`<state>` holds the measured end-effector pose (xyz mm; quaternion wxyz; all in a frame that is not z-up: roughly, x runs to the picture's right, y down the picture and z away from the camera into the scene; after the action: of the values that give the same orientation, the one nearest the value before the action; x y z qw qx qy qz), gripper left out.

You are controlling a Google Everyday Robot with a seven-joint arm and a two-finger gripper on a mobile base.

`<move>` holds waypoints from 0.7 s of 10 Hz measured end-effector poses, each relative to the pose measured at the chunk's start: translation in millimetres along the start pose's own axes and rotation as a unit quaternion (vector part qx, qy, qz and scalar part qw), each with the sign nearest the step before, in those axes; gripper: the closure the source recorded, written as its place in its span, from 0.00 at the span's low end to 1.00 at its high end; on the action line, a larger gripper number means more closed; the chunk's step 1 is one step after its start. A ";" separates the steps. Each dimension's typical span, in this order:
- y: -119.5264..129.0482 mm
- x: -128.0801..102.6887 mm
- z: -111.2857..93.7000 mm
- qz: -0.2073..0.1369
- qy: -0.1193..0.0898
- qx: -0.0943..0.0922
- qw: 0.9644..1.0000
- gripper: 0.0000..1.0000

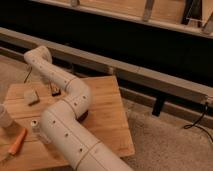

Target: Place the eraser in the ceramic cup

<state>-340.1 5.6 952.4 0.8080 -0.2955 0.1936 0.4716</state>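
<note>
The eraser [31,96] is a small pale block lying on the wooden table [107,115] at its left side. The white ceramic cup [3,120] stands at the far left edge of the picture, partly cut off. My white arm [65,135] rises from the bottom, bends at the elbow [38,57] and comes down to the dark gripper [54,90]. The gripper sits low over the table just right of the eraser, apart from it.
A small clear bottle [36,129] stands near the table's front left. An orange object [18,142] lies by the front left edge. A dark shape [84,116] shows under the arm. A long metal rail [140,75] runs behind the table. A cable [197,120] lies on the floor at right.
</note>
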 end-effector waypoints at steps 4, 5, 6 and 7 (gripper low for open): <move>5.0 -5.1 10.1 -0.008 -0.008 0.003 1.000 0.21; 4.9 -5.3 13.8 -0.008 -0.008 0.004 1.000 0.21; 4.4 -5.4 17.6 -0.007 -0.007 0.006 1.000 0.21; 3.8 -5.5 19.7 -0.007 -0.007 0.008 1.000 0.21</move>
<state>-345.3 16.6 969.3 0.8150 -0.2870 0.1894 0.4664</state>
